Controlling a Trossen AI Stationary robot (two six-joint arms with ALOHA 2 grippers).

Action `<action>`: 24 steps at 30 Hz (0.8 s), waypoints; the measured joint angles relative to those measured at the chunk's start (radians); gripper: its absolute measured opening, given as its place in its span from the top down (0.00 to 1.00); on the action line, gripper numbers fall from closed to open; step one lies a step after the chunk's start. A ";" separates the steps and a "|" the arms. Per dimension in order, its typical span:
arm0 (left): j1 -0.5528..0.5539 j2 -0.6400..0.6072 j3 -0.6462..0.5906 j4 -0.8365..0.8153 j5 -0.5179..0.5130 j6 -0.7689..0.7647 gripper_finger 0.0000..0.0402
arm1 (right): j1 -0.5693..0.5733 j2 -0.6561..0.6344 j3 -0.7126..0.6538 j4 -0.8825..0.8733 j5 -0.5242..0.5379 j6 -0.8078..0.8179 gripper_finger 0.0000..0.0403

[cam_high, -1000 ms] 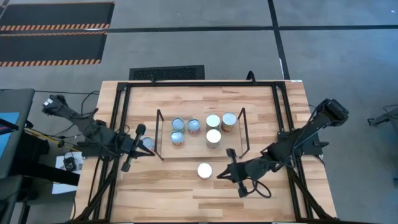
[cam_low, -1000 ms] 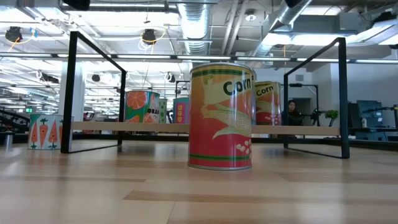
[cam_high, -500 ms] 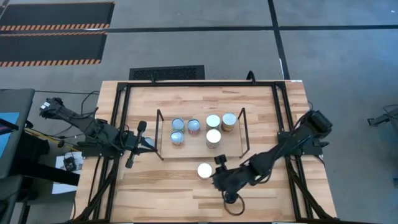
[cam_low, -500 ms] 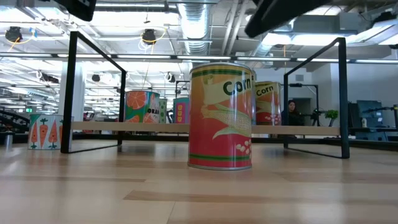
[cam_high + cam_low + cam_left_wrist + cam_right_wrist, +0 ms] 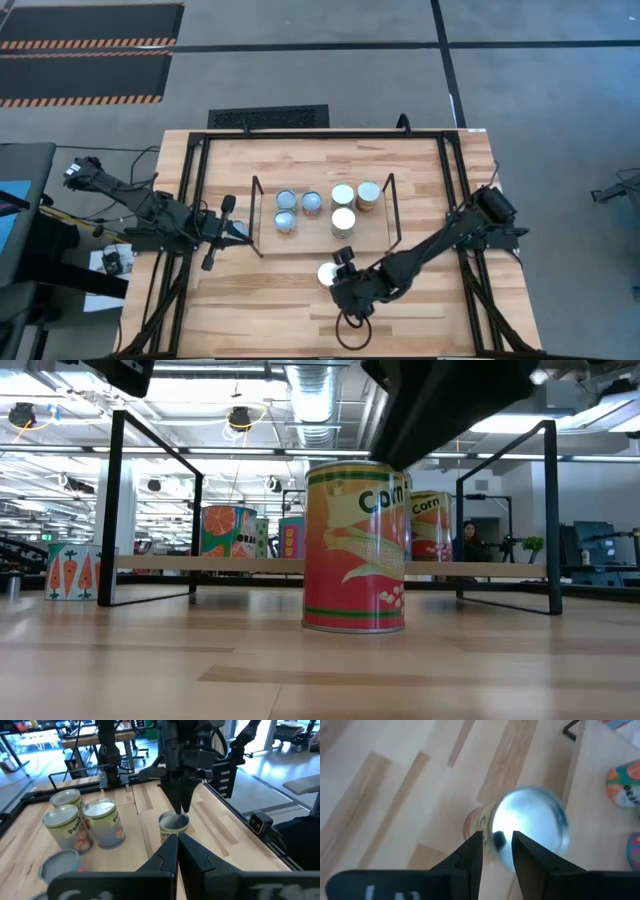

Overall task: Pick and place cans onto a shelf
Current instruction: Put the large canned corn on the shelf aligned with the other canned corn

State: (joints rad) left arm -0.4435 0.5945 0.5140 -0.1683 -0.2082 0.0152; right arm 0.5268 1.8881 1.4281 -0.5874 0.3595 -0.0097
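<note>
The right gripper (image 5: 338, 272) has swung in from the table's right side over the last second and now hangs directly above the loose corn can (image 5: 356, 547), its two dark fingers (image 5: 470, 851) nearly closed, only a narrow gap between them, over the can's shiny lid and not gripping anything; this looks like the approach to a pick, and the jaws will probably need to spread before they can drop around the can. Just beyond the gripper stands the shelf (image 5: 386, 215), with six cans already on its wood surface: three blue-topped ones and three wider pale-topped ones. Farther off, past the shelf's far end, the left gripper (image 5: 216, 235) has hardly moved and waits with its fingers pressed together, pointing toward the shelf; a carrot-labelled can (image 5: 73, 571) stands on the table near it. The table (image 5: 250, 310) is light wood planks edged by a black metal frame. Behind it the room shows ceiling ducts, lights and a person seated at a distance
</note>
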 joint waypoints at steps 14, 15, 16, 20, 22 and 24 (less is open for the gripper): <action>0.000 0.000 0.000 -0.004 -0.001 0.007 1.00 | -0.038 0.000 0.000 -0.009 -0.044 -0.044 0.69; 0.000 0.000 0.000 -0.004 0.000 0.007 1.00 | -0.039 0.000 0.000 -0.010 -0.046 -0.045 0.70; 0.000 0.000 0.000 -0.004 -0.001 0.007 1.00 | -0.041 0.000 0.000 -0.011 -0.047 -0.045 0.70; 0.000 0.000 0.000 -0.004 -0.001 0.007 1.00 | -0.049 0.000 0.000 -0.012 -0.077 -0.049 0.70; 0.000 0.000 0.000 -0.004 0.000 0.007 1.00 | -0.054 0.000 0.000 -0.012 -0.098 -0.050 0.70; 0.000 0.000 0.000 -0.004 0.000 0.007 1.00 | -0.060 -0.001 0.000 -0.013 -0.106 -0.051 0.70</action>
State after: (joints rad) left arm -0.4438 0.5945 0.5140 -0.1719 -0.2085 0.0219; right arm 0.4667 1.8870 1.4277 -0.5999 0.2540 -0.0605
